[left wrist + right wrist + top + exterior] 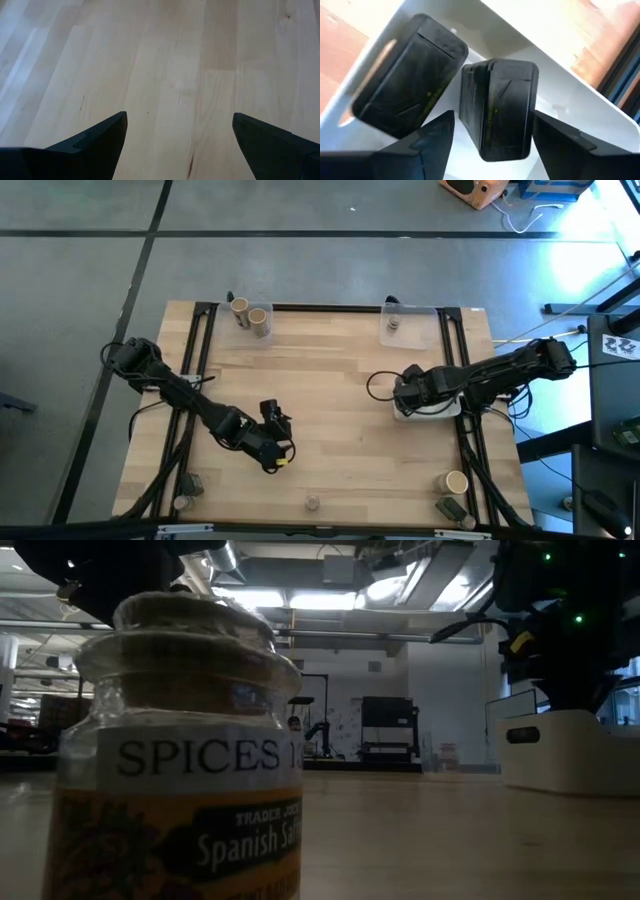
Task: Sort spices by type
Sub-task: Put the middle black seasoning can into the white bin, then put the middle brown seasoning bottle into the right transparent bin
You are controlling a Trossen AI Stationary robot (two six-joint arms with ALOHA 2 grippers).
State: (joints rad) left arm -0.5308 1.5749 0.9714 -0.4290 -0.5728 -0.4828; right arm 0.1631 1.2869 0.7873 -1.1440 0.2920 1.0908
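My right gripper [402, 395] [494, 117] hangs open over the white dish [440, 412] [560, 95] at the table's right. Two dark boxy packs lie in the dish. Its fingers stand on either side of one pack [497, 105]; the other pack [407, 75] lies tilted beside it. My left gripper [278, 445] [179, 122] is open over bare wood left of centre. Two tan cylinders [250, 312] stand in the far-left clear tray, and a grey-capped jar [394, 323] in the far-right tray. A labelled spice jar [312, 502] [180, 760] stands at the near edge.
Near the near-right corner stand a tan cylinder [456, 481] and a dark pack [450, 508]. A dark pack and a small jar [188, 492] sit by the near-left corner. Black rails [200, 350] run along the table's sides. The middle of the table [330, 380] is bare wood.
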